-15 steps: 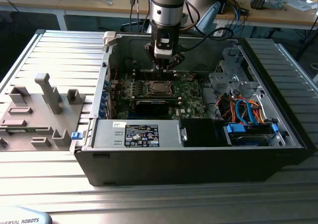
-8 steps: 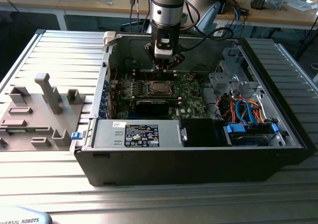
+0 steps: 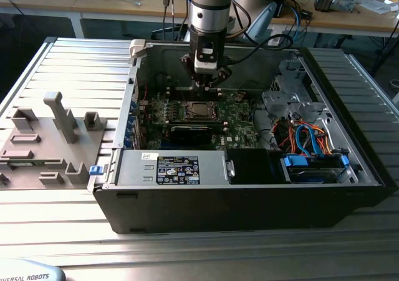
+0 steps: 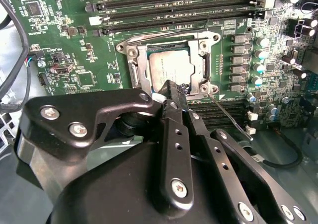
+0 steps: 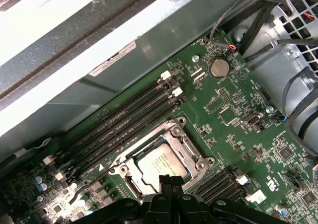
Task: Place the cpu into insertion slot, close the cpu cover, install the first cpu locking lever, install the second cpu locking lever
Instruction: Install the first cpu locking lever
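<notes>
My claw (image 4: pixel 174 87) hangs low inside the open computer case (image 3: pixel 249 200). Its fingers are pressed together with nothing visible between them, and the tips are at one corner of the cpu cover (image 4: pixel 133 67). In the first wrist view the two black fingers (image 5: pixel 171 184) meet over the edge of the socket.

The cpu (image 4: pixel 166 65) lies flat in its insertion slot, with its silver-grey top showing through the cover's square window. The cover is folded down over the chip in both wrist views. From the cover's corner just beside my fingertips, a thin wire locking lever (image 4: pixel 228 115) slants away across the dark slots next to the socket.

The socket sits near the middle of the green board (image 4: pixel 74 45), with long memory slots (image 4: pixel 174 5) along both sides. The case rests on the ribbed metal bench (image 3: pixel 62 63). Grey fixture blocks (image 3: pixel 56 119) stand near the bench's edge on the exterior view's left.
</notes>
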You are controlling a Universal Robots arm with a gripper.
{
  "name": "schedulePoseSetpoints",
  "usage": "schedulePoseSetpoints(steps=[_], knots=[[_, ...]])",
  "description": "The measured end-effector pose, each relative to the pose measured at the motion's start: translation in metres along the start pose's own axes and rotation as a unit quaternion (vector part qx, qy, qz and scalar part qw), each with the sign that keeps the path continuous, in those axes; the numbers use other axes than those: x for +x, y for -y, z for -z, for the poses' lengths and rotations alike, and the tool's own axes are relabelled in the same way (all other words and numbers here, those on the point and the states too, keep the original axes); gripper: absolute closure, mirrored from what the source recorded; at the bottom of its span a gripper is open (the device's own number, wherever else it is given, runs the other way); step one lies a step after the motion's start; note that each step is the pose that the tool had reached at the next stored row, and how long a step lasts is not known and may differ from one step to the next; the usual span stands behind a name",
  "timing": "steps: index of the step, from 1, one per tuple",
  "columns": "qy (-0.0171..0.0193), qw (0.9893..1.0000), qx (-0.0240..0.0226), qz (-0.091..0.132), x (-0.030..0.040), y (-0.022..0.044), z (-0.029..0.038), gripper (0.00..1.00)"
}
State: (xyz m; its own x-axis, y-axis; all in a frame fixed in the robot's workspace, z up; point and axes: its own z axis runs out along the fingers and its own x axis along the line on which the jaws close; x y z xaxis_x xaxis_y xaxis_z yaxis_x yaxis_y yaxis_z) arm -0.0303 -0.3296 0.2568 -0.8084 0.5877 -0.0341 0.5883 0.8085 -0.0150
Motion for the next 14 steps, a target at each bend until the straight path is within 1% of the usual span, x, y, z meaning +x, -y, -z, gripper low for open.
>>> schedulePoseSetpoints(steps=[14], knots=[[0.0002,0.9999,-0.0003,0.011,0.0,0.0,0.0,0.89]])
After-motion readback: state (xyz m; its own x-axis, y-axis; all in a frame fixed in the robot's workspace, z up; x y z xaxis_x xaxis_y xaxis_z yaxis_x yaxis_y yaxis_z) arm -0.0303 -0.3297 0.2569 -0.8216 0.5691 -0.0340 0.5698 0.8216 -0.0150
